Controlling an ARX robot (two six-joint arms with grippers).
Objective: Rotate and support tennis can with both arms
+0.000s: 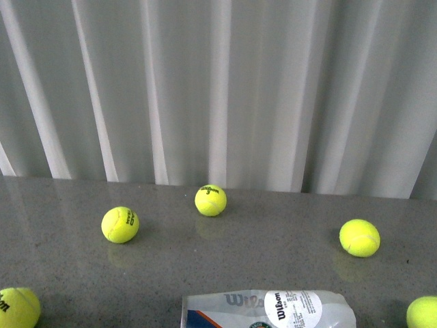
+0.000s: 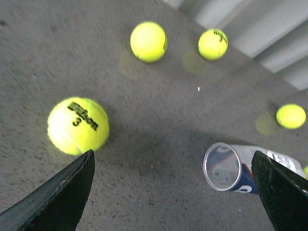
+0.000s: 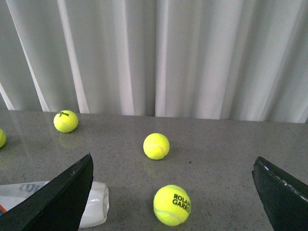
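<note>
**A:** Where's the can?

**B:** It's on the grey table (image 1: pixel 273 273), lying on its side at the near edge in the front view. That's the can (image 1: pixel 270 309), label up, nothing touching it. The left wrist view looks into its open mouth (image 2: pixel 222 167). The right wrist view catches its clear closed end (image 3: pixel 96 207) behind one finger.

**A:** Step in hand?

**B:** My guess is the approach, since nothing is gripped yet. To do it well, one gripper should close across the round body near one end, lightly, because the thin plastic probably dents. The other should come in at the far end as a prop before any tipping, or the can likely rolls. Line up square to its long axis first.

**A:** Arm pose?

**B:** The left gripper (image 2: pixel 172 159) is angled down at the table, fingers spread wide and holding nothing. The can sits close to one finger, not between the two. The right gripper (image 3: pixel 173 159) points roughly level toward the white curtain (image 3: pixel 159 53) and is also wide open and empty. No arm shows in the front view.

**A:** Hazards?

**B:** Loose balls. The ball marked 3 (image 2: pixel 78 126) is near the left fingers and the Roland Garros ball (image 3: pixel 172 205) lies between the right ones, so a sweep could knock either.
</note>
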